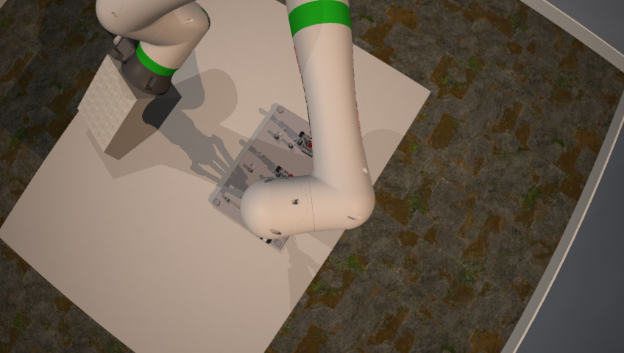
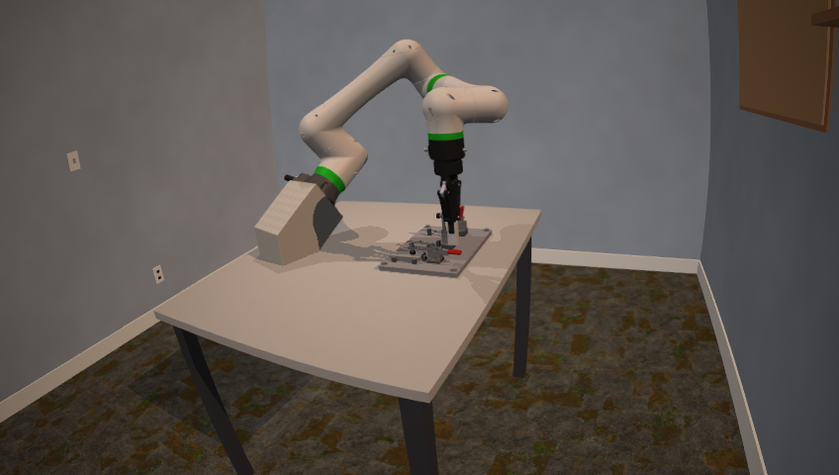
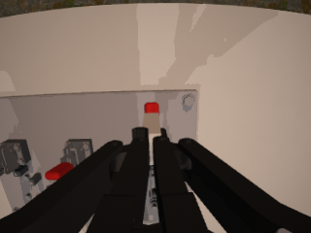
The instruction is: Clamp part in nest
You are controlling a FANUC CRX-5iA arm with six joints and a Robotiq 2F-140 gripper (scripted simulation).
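Here, slim black fingers pressed together.

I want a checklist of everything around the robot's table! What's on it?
Surface: beige table, shadows across it.
Job's things: grey fixture plate with clamps; one red handle ahead of the end effector, another to its left. Part: not seen.
Clutter: nothing seen.
End effector: shut, holding nothing, low over the fixture.
Cables: nothing seen.
Surroundings: grey walls, wall sockets, mottled floor, wooden board on the wall.
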